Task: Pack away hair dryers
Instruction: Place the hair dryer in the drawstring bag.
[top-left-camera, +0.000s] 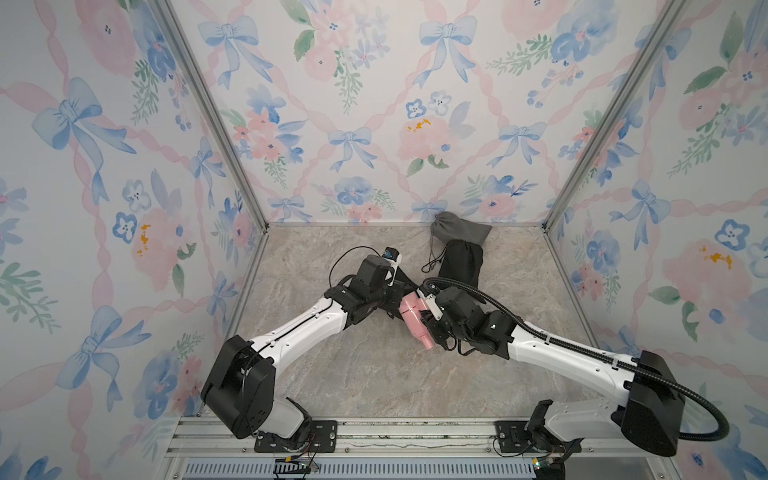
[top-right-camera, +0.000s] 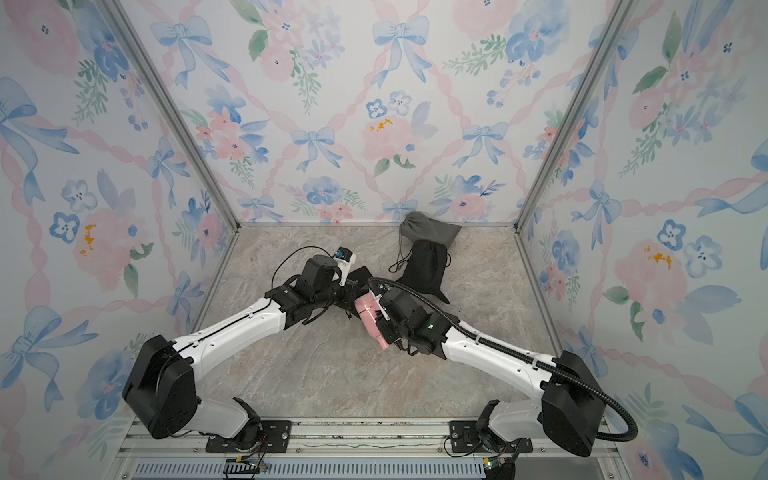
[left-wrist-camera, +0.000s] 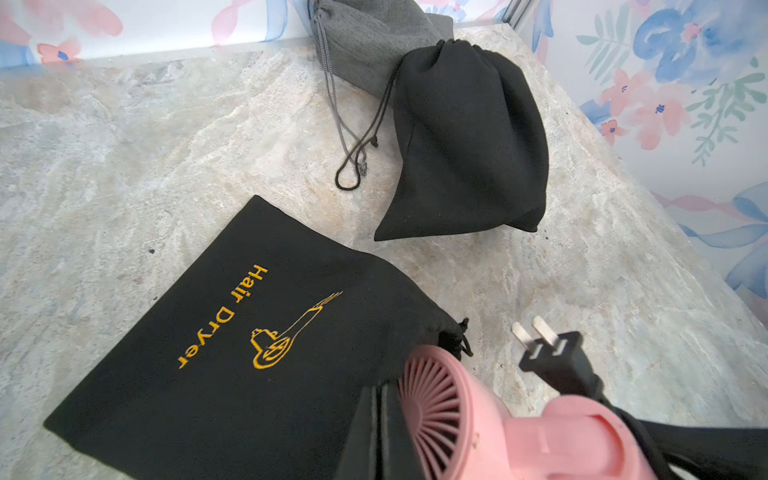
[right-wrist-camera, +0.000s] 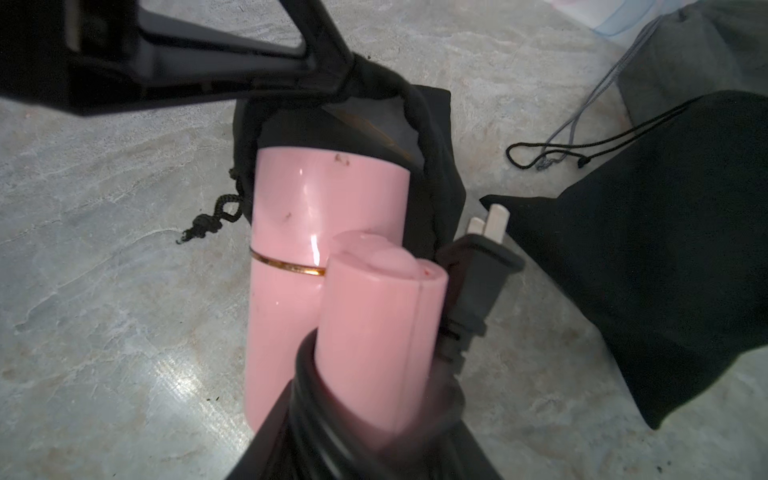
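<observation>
A pink hair dryer (top-left-camera: 413, 318) (top-right-camera: 369, 316) (right-wrist-camera: 324, 232) hangs low over the table's middle. My right gripper (top-left-camera: 428, 322) (right-wrist-camera: 374, 415) is shut on its handle, where the black cord is wound. The grilled end of its barrel (left-wrist-camera: 432, 411) sits at the mouth of a flat black pouch (left-wrist-camera: 208, 332) (right-wrist-camera: 436, 166) with gold "Hair Dryer" print. My left gripper (left-wrist-camera: 379, 409) (right-wrist-camera: 338, 79) is shut on that pouch's rim and holds the mouth lifted. The cord's plug (left-wrist-camera: 552, 357) (right-wrist-camera: 478, 274) sticks out beside the handle. No white dryer shows.
A bulging black drawstring pouch (top-left-camera: 461, 259) (left-wrist-camera: 465, 145) lies just behind the grippers. A grey pouch (top-left-camera: 459, 228) (left-wrist-camera: 365, 41) lies against the back wall. Their loose cords (left-wrist-camera: 353, 166) trail on the marble table (top-left-camera: 374, 374). Floral walls close in three sides.
</observation>
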